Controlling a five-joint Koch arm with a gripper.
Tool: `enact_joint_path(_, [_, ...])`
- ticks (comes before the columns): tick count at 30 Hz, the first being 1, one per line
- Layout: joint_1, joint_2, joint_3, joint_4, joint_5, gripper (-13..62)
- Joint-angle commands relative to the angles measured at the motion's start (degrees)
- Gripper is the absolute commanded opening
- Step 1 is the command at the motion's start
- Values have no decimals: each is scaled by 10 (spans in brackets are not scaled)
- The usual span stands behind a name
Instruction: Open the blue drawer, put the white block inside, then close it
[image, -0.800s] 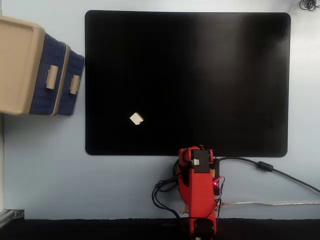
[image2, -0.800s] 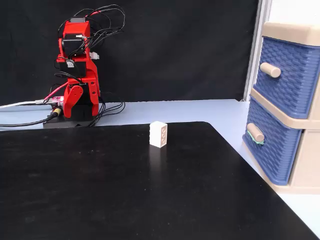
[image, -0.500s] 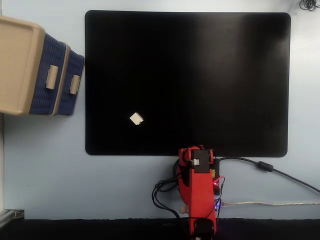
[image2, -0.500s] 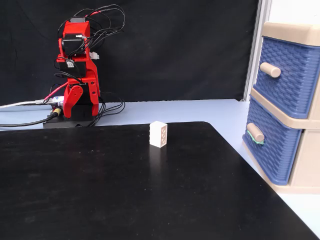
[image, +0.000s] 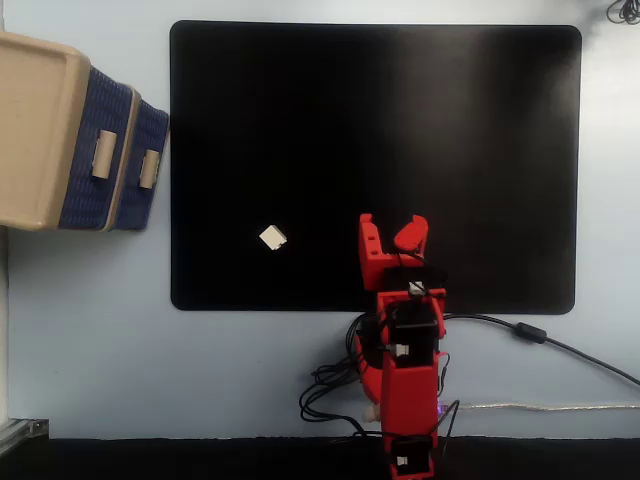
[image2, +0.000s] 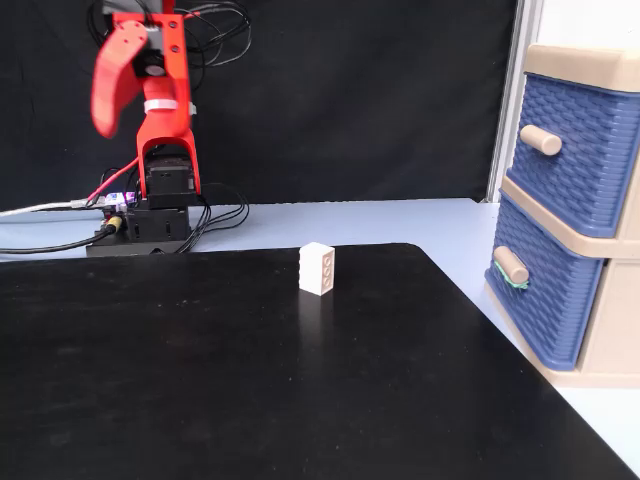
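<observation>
— Listing hidden parts first: what is cut off?
— Beige cabinet (image2: 600, 240) clipped at the right edge in a fixed view; arm's rear cut at the bottom edge in a fixed view.
— Hand (image: 392, 232)?
— Red, raised, spread apart, holding nothing.
— White block (image2: 318, 268)?
— Upright on the black mat (image: 400, 120), left of the hand, clear of everything.
— Blue drawer (image2: 545, 290)?
— Bottom one, shut. Cables (image: 330, 385) trail on the worktop (image: 250, 370).

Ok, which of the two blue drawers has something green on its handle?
The blue drawer at the bottom of the cabinet: a green band circles its handle base. The upper drawer has a plain beige handle.
</observation>
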Motion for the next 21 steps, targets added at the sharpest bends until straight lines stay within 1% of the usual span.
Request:
enact_joint_path(1, [-73,-33,2,-88,146,341])
enact_joint_path(4, [-154,-100,23,-200,296,341])
enact_joint_path(7, [-228,-171,48,-366,453,341])
enact_joint_path(12, [-284,-266,100,-634,622,340])
enact_joint_path(17, [-319,-335,202,-914,686,334])
enact_joint_path(21, [-342,-435,241,-1147,729,335])
